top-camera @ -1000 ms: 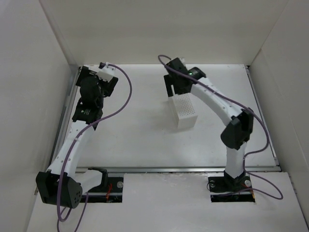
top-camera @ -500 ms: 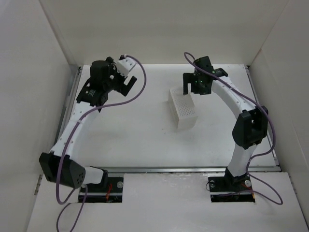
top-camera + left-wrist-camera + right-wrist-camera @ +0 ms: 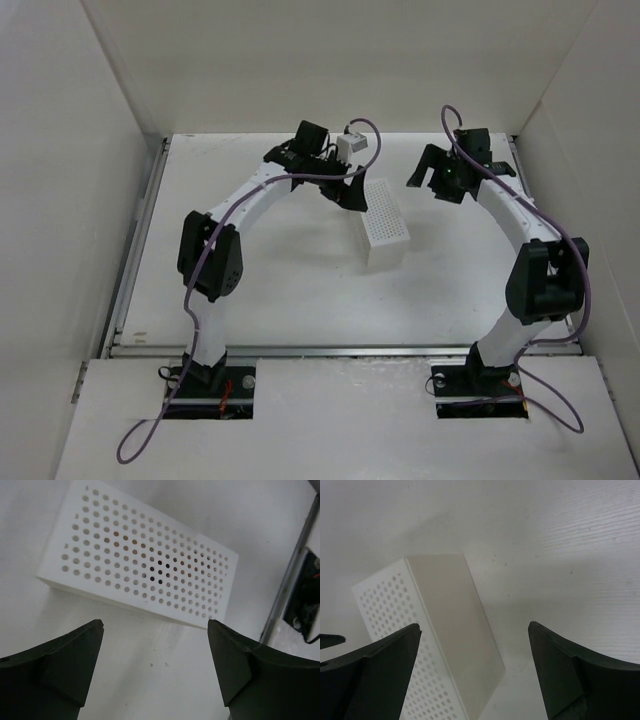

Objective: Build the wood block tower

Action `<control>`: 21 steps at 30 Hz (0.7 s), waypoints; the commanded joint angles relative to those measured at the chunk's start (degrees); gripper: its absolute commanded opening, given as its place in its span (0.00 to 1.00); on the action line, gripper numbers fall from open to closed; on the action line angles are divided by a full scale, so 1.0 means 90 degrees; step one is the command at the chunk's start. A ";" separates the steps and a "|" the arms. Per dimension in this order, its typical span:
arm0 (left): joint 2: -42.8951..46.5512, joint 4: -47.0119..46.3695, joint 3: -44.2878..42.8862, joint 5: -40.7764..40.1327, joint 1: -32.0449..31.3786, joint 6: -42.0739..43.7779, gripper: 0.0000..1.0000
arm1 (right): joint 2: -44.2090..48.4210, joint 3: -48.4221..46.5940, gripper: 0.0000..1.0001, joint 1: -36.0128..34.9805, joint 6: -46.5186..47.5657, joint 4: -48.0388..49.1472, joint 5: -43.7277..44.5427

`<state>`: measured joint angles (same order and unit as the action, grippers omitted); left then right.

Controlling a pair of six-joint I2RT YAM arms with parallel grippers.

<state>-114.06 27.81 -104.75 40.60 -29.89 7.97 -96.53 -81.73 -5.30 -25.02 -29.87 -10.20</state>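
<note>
The wooden blocks (image 3: 159,562) are not seen in the open. Only tan and reddish tints are glimpsed through some holes of the white box (image 3: 385,222), so they are judged to lie inside it.

The left gripper (image 3: 345,192) is held just beside the box's far left corner, its jaws spread wide with nothing between them. The right gripper (image 3: 422,175) is held off the box's far right side, clearly apart from it, likewise spread and empty.

Several failures can be foreseen:
- The box could be nudged or shoved by a left finger, since so little room is left there, and its contents would be shaken.
- If the box were tipped carelessly, the small blocks could be scattered and lost toward the metal rail (image 3: 292,575) seen past the box's end.
- With both arms drawn toward the same far end of the box, a clash between them could be caused.

The box is set on a plain white table (image 3: 280,280), matte and faintly grained. The table is enclosed by bare white walls (image 3: 330,60) behind the box and to either side.
</note>
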 commanded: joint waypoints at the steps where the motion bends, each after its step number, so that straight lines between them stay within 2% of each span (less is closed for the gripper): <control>1: -0.0127 -0.0571 -0.0080 0.0948 0.0040 -0.1187 0.82 | -0.0036 0.0048 0.94 -0.0046 -0.0209 0.0408 -0.0039; 8: -0.0714 -0.0883 -0.0090 0.0734 0.0040 -0.1939 0.81 | 0.0023 0.0292 0.94 -0.0046 -0.0209 0.0340 0.0117; 13: -0.1154 -0.1127 -0.0167 0.0869 0.0040 -0.2232 0.77 | -0.0045 0.0419 0.93 -0.0046 -0.0209 0.0399 0.0128; 15: -0.1291 -0.1215 -0.0343 0.1122 0.0040 -0.2310 0.72 | -0.0104 0.0419 0.90 -0.0046 -0.0209 0.0457 0.0040; 21: -0.1613 -0.1439 -0.0529 0.1494 0.0040 -0.2466 0.49 | -0.0406 0.0478 0.87 -0.0046 -0.0150 0.0526 -0.0282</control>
<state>-129.05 17.47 -107.00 51.62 -29.52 -13.50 -99.04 -77.80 -5.37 -26.61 -28.40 -10.44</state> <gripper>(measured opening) 0.513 0.877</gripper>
